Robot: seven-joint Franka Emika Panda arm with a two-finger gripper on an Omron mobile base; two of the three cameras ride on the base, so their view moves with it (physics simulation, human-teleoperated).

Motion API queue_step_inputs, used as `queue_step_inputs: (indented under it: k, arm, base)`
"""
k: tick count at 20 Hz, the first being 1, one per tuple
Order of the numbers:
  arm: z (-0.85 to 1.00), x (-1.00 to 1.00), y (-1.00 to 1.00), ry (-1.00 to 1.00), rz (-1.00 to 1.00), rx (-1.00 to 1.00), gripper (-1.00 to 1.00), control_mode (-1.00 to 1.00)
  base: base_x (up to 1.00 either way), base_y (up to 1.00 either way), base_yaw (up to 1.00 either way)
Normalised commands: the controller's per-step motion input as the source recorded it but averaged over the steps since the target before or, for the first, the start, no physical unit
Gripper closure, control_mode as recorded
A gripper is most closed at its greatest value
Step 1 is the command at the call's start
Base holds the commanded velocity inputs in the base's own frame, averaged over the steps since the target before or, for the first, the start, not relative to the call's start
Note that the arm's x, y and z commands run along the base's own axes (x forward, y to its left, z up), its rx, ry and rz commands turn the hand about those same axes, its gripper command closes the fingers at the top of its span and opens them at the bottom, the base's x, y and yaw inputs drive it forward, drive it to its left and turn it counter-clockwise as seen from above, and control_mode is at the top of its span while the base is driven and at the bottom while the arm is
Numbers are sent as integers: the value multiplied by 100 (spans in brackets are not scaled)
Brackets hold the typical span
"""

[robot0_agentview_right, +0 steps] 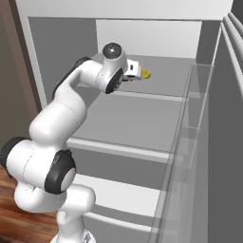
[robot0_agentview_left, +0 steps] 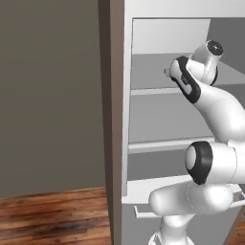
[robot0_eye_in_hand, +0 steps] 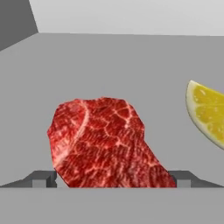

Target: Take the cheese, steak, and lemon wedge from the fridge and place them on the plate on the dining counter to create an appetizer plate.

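While the arm reaches into the open fridge (robot0_agentview_left: 143,119), the gripper (robot0_eye_in_hand: 111,179) sits at the level of the top shelf with its jaws spread wide. Two finger tips (robot0_eye_in_hand: 41,178) show in the hand view, one on each side of the steak (robot0_eye_in_hand: 103,142), and whether they touch it cannot be told. One steak lies flat on the grey shelf, red and marbled, directly ahead of the hand. One lemon wedge (robot0_eye_in_hand: 209,113) lies on the same shelf, apart from the steak on the right of the hand view; the right base view shows it (robot0_agentview_right: 146,73) as a small yellow piece just beyond the hand. Three shelf levels are visible in the left base view, above one bottom drawer (robot0_agentview_left: 143,210) with a bar handle
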Motion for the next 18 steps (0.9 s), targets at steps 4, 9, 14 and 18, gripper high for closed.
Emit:
queue_step_inputs:
  k: [4, 9, 14, 18]
  arm:
    - [-12, 28, 0, 1, 0, 0, -100, -100]
    - [-17, 17, 0, 0, 0, 0, 100, -100]
    - [-16, 14, 0, 0, 0, 0, 100, -100]
    - [-5, 5, 0, 0, 0, 0, 100, -100]
  base:
    - [0, 0, 0]
    - [0, 0, 0]
    - [0, 0, 0]
    - [0, 0, 0]
